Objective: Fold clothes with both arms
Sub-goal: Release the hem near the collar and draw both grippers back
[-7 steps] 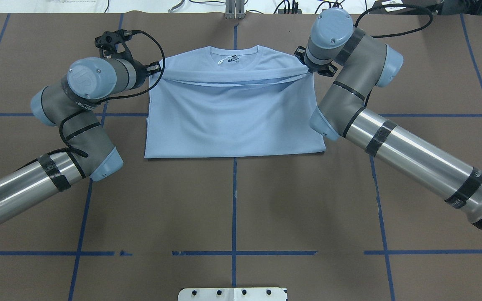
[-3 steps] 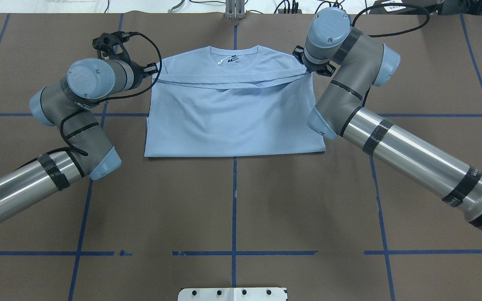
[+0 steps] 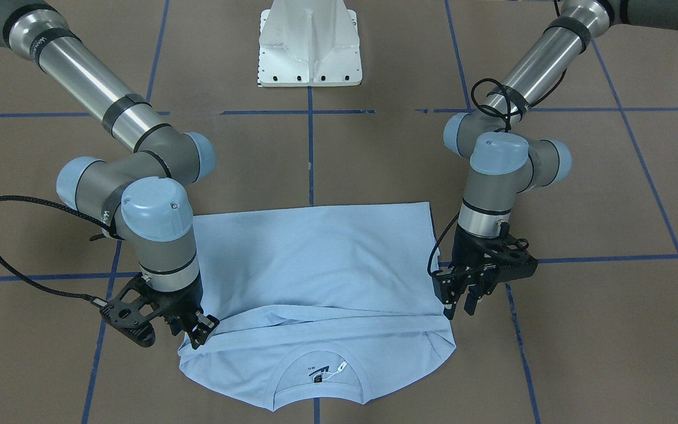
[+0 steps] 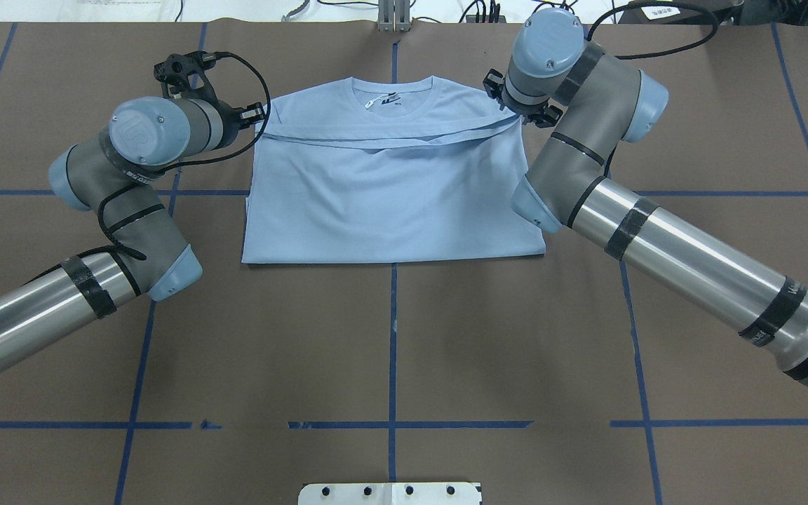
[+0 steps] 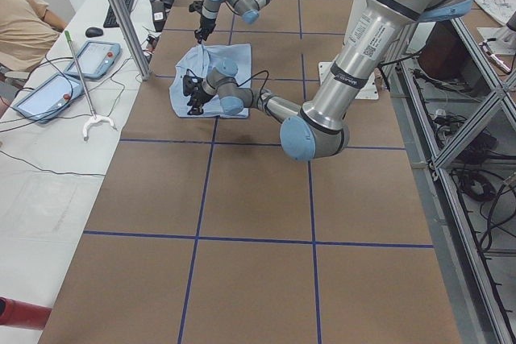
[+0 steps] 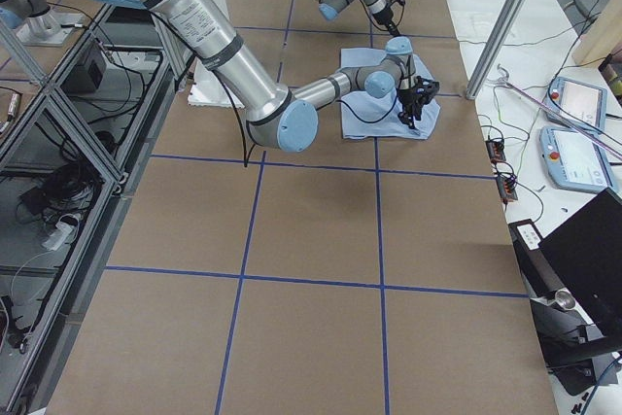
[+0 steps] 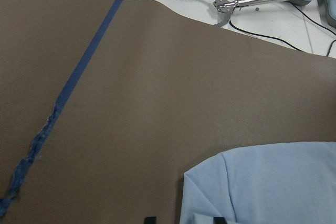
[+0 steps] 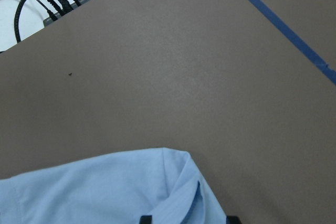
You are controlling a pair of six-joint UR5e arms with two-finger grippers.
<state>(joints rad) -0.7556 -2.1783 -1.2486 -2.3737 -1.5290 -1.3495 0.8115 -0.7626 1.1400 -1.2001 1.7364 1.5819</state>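
The light blue T-shirt (image 4: 390, 203) lies flat on the brown table, its collar (image 4: 393, 95) and neck tag (image 4: 374, 103) at the far side. The bottom hem is folded up over it to just below the collar. The chest print does not show. My left gripper (image 4: 261, 116) (image 3: 458, 306) is opening at the hem's left corner. My right gripper (image 4: 516, 112) (image 3: 200, 334) is opening at the hem's right corner. The hem lies between them. Both wrist views show cloth (image 7: 273, 187) (image 8: 105, 192) between the fingertips at the bottom edge.
The white pedestal base (image 3: 309, 47) stands at the near side of the table. Blue tape lines (image 4: 391, 337) cross the brown surface. Cables (image 4: 488, 10) and a grabber tool (image 7: 231, 6) lie past the far edge. An operator (image 5: 24, 22) sits beside tablets (image 5: 48, 90).
Both grippers have opened to let go of the hem. The folded band lies about as close to the neckline as before and looks lower over the shirt.
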